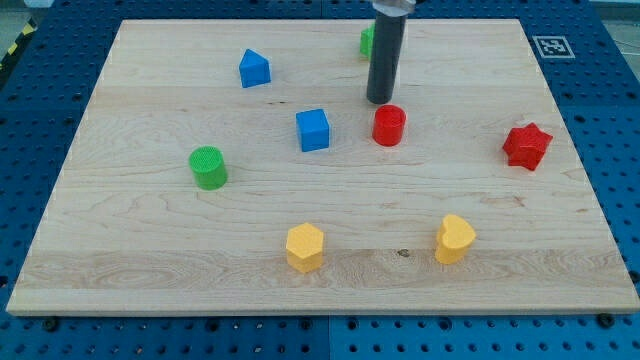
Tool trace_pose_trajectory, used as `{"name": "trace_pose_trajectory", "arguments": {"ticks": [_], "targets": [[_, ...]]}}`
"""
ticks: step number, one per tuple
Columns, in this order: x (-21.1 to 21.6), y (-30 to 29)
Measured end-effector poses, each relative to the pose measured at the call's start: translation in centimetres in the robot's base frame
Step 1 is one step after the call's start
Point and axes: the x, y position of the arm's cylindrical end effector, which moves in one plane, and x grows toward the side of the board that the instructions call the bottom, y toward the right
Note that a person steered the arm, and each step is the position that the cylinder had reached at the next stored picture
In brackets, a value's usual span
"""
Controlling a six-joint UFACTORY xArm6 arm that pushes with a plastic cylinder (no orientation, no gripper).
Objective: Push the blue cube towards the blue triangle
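1. Nearest the camera sat two yellow blocks, a hexagonal one [305, 247] and a heart-like one [455, 239], on the wooden desk [120, 260].
2. No gripper existed on this arm, so nothing could open, close or hold; my tip [380, 100] rested just above the red cylinder [389, 125] toward the view's top.
3. The blue cube [313, 130] lay near the board's middle, left of my tip and slightly lower, apart from it.
4. The blue triangle [254, 68] (house-shaped) stood up-left of the cube.
5. To push well, I judged my tip should circle to the cube's lower-right side, skirting the red cylinder, then drive up-left through the cube's centre.
6. A green cylinder [208, 167], a red star [527, 146] and a partly hidden green block [367, 40] stayed clear of that line.
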Motion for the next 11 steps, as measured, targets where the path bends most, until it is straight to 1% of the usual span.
{"name": "trace_pose_trajectory", "arguments": {"ticks": [1,3,5,6,7,8,9,10,11], "targets": [[2.1,-0.8],[3.9,-1.3],[9.0,-1.8],[11.0,-3.4],[8.3,-6.8],[7.0,-7.1],[6.9,-7.1],[4.7,-7.8],[3.8,-9.2]]}}
